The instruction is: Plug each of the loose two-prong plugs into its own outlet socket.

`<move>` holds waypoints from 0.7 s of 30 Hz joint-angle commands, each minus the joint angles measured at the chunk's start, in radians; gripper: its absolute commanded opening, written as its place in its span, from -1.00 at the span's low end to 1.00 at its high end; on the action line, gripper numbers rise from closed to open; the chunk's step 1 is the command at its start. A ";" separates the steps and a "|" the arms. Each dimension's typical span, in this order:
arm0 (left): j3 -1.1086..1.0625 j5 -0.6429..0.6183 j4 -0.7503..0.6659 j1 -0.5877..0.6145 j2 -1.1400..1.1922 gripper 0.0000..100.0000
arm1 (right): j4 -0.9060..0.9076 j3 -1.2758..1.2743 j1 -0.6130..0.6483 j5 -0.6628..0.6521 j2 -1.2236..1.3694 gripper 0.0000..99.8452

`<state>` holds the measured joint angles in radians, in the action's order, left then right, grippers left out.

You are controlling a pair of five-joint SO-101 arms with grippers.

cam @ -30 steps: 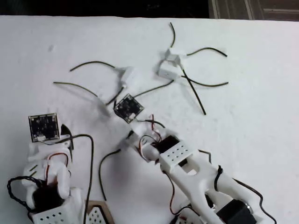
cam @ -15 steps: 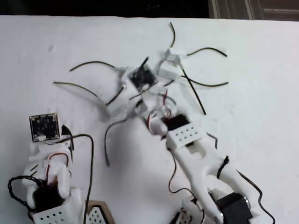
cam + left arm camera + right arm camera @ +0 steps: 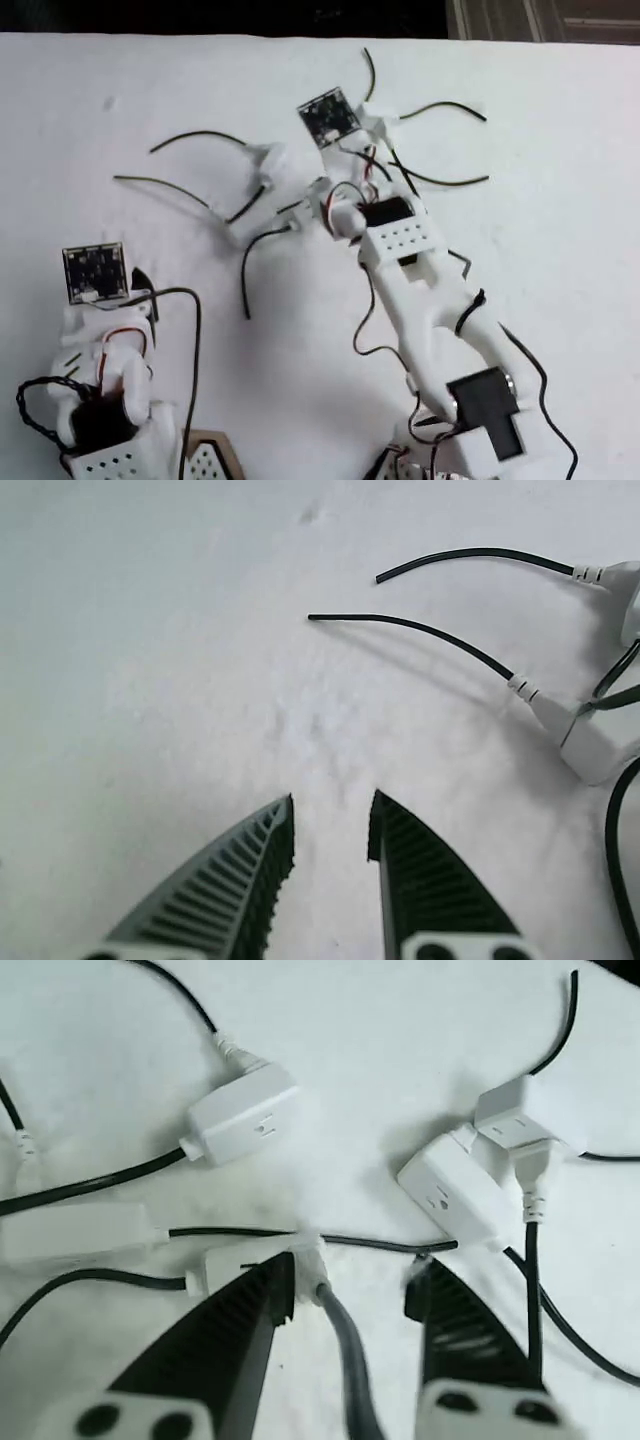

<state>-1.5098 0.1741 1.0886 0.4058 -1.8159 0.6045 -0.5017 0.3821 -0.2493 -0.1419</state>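
Since the earlier frames my right arm had swung from the table's middle out toward 12 o'clock, and a black cord (image 3: 244, 280) had trailed along with it. My left arm had kept its place.

My right gripper (image 3: 350, 1282) was released, its jaws standing apart and clasping nothing. A white plug (image 3: 250, 1260) lay touching one fingertip, and a grey cord (image 3: 340, 1345) ran back between the fingers. Just beyond the fingertips lay a slotted socket (image 3: 240, 1120). A second socket (image 3: 450, 1192) lay farther round, touching a white block (image 3: 520, 1112).

Seen from above, this cluster lay near 12 o'clock on the white table (image 3: 560, 200). A further connector (image 3: 266, 160) lay toward 9 o'clock of my right wrist.

My left gripper (image 3: 330, 815) was likewise released, jaws parted over bare table near 8 o'clock. A corded plug (image 3: 590, 745) lay well apart from it, toward 2 o'clock, plugged into a white socket block.
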 commanded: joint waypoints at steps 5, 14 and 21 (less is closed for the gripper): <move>0.003 0.002 -0.018 0.002 -0.008 -0.72 | 0.240 -0.066 0.082 0.002 -0.380 -0.97; 0.008 -0.002 -0.012 -0.033 -0.008 -0.96 | 0.278 -0.442 0.165 0.009 -0.855 -0.97; -0.020 0.003 -0.020 -0.125 -0.008 -0.95 | 0.275 -0.681 0.156 0.012 -1.095 -0.97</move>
<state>-1.5144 0.1741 1.0886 0.3261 -1.8159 0.8792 -1.1185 0.5386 -0.2493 -1.1592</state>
